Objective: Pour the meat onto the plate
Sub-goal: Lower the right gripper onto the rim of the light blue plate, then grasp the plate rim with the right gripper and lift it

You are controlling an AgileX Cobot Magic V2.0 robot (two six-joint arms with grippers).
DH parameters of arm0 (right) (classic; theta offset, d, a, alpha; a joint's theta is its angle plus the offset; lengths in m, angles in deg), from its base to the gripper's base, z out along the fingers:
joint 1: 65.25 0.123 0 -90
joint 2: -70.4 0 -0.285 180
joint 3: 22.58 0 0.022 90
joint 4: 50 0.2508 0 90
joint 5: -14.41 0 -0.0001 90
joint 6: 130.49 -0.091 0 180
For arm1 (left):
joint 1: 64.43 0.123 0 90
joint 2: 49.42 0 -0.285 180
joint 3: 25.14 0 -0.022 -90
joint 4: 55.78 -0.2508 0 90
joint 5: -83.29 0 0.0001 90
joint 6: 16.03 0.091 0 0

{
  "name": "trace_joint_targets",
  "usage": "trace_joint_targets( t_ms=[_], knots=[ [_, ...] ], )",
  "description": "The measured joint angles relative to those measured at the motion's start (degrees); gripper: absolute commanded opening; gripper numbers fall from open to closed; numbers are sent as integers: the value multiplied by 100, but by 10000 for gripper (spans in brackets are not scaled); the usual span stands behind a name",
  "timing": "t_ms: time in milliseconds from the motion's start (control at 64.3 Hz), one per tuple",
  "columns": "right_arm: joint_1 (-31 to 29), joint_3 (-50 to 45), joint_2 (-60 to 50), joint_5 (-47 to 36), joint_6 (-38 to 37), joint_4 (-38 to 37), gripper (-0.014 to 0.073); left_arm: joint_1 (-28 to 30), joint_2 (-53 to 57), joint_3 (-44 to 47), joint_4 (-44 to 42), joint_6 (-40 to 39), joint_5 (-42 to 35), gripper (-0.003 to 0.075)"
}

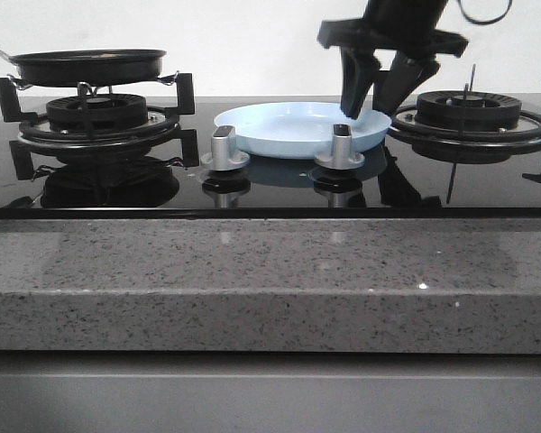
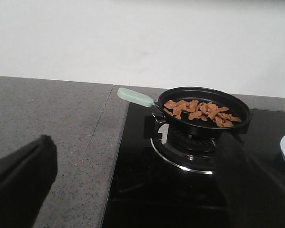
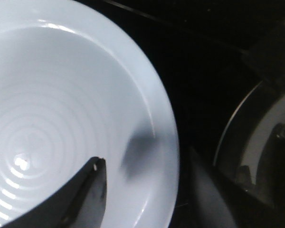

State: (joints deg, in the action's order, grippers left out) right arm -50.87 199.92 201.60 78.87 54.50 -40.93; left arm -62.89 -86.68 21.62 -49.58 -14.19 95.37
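Observation:
The meat (image 2: 199, 110), a heap of tan-brown strips, lies in a black frying pan (image 2: 204, 126) on the left burner. In the front view the pan (image 1: 86, 65) hides it. The pale blue plate (image 1: 288, 128) rests on the black glass hob between the burners and holds nothing. My right gripper (image 1: 368, 110) is open and straddles the plate's right rim, one finger (image 3: 88, 190) over the plate (image 3: 61, 95) and the other outside it. My left gripper (image 2: 137, 142) is open above the hob's left edge, well short of the pan, holding nothing.
The pan has a pale green handle (image 2: 134, 97) pointing away over the granite counter (image 2: 52, 114). Two silver knobs (image 1: 224, 144) (image 1: 341, 144) stand in front of the plate. The right burner grate (image 1: 469, 113) sits beside my right gripper.

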Motion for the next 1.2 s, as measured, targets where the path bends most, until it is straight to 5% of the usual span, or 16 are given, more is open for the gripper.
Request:
trace_joint_targets(
  t_ms=[264,528,1197],
  knots=[
    [0,191,229,119,5,0,351,0,0,0,0,0,0,657],
    [-10,213,249,132,5,10,-74,0,0,0,0,0,0,657],
    [-10,1389,49,723,-192,91,-60,0,0,0,0,0,-11,657]
  ],
)
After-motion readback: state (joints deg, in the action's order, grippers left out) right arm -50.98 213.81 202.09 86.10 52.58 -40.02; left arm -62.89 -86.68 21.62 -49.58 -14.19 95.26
